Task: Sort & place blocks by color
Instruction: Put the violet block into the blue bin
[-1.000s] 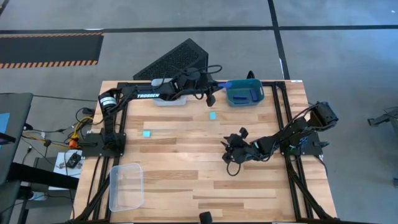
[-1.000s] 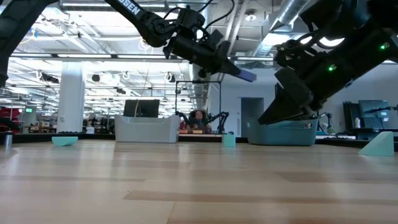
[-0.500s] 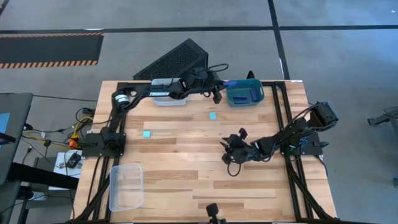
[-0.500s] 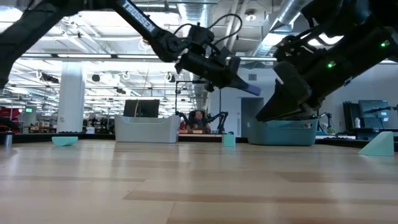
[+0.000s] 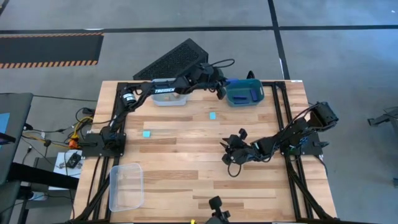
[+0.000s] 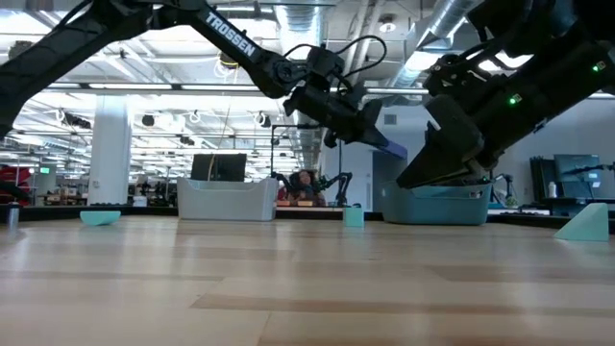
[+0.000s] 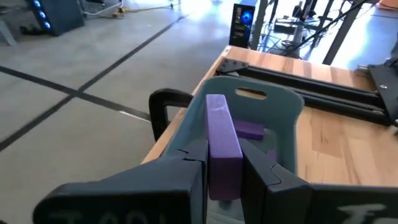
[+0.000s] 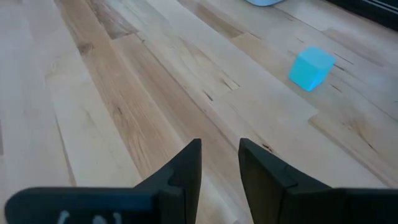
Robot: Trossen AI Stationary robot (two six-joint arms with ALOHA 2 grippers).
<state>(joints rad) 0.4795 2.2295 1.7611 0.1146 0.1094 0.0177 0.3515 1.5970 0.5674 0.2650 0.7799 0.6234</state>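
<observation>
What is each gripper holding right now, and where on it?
Left gripper clamps a purple bar at its near end, over the teal bin. Right gripper holds nothing.

left gripper (image 7: 224,163): fingers (image 7: 194,155) clamping a slim bar (image 7: 222,144) that is showing purple and pointing out ahead | teal bin (image 7: 292,102): sitting just beyond the bar at the table (image 7: 336,134) corner, holding another purple bar (image 7: 250,130) | dark frame rails (image 7: 311,93) running along the table edge
</observation>
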